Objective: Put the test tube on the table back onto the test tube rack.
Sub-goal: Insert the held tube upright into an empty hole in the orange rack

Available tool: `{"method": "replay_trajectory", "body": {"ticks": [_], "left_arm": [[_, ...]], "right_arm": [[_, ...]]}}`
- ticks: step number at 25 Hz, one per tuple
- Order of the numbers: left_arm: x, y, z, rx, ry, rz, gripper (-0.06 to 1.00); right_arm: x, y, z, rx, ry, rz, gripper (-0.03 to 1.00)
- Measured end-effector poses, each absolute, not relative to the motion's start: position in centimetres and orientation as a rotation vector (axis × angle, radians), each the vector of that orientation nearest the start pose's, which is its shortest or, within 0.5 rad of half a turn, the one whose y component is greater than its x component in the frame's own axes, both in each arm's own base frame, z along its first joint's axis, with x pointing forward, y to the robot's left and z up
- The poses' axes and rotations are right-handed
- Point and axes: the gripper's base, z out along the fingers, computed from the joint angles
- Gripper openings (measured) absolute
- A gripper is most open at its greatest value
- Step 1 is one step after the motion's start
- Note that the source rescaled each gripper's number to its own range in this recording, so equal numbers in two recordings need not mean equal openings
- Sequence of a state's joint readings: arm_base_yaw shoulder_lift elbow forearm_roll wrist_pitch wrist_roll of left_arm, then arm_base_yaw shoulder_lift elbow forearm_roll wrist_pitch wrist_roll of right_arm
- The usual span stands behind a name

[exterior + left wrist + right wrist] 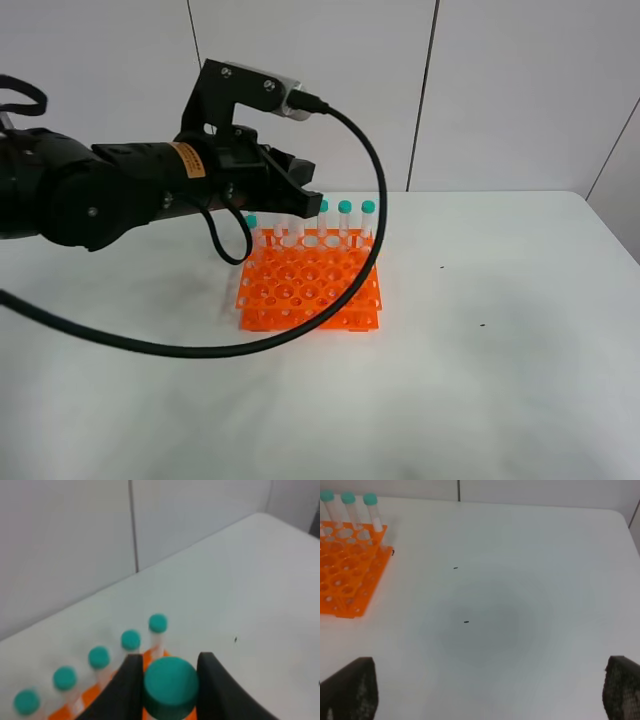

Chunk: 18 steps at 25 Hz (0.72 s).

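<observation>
My left gripper [292,205] hangs over the back row of the orange test tube rack [310,290]. It is shut on a test tube held upright. In the left wrist view the tube's teal cap [170,682] sits between the two black fingers [127,690]. Several other teal-capped tubes [345,208] stand in the same back row and show in the left wrist view [131,640]. My right gripper [485,692] is open and empty above the white table [520,555], to the right of the rack [345,575].
The left arm's black cable [370,230] loops over the rack's right side and front. Small dark specks [465,621] lie on the table right of the rack. The table's far edge meets a white panelled wall [500,90].
</observation>
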<state>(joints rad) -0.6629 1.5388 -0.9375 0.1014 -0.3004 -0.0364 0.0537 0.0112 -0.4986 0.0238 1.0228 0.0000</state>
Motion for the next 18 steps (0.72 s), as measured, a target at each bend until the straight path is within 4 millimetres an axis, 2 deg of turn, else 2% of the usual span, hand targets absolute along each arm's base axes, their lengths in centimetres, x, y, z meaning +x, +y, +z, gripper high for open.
{"method": "replay_trajectory", "body": {"ticks": [4,9,18], "left_arm": [[29.8,-22.4,27.5,0.625,1.649,-0.454,0.01],[32.4,-21.0,24.7,0.588,1.702,-0.400,0.01],[34.5,-19.4,22.1,0.491,1.745,-0.397,0.01]], "right_arm": [[-0.2,0.2,28.0,-0.055,2.018,0.063,1.00],[-0.2,0.2,28.0,-0.055,2.018,0.063,1.00],[-0.2,0.2,28.0,-0.055,2.018,0.063,1.00]]}}
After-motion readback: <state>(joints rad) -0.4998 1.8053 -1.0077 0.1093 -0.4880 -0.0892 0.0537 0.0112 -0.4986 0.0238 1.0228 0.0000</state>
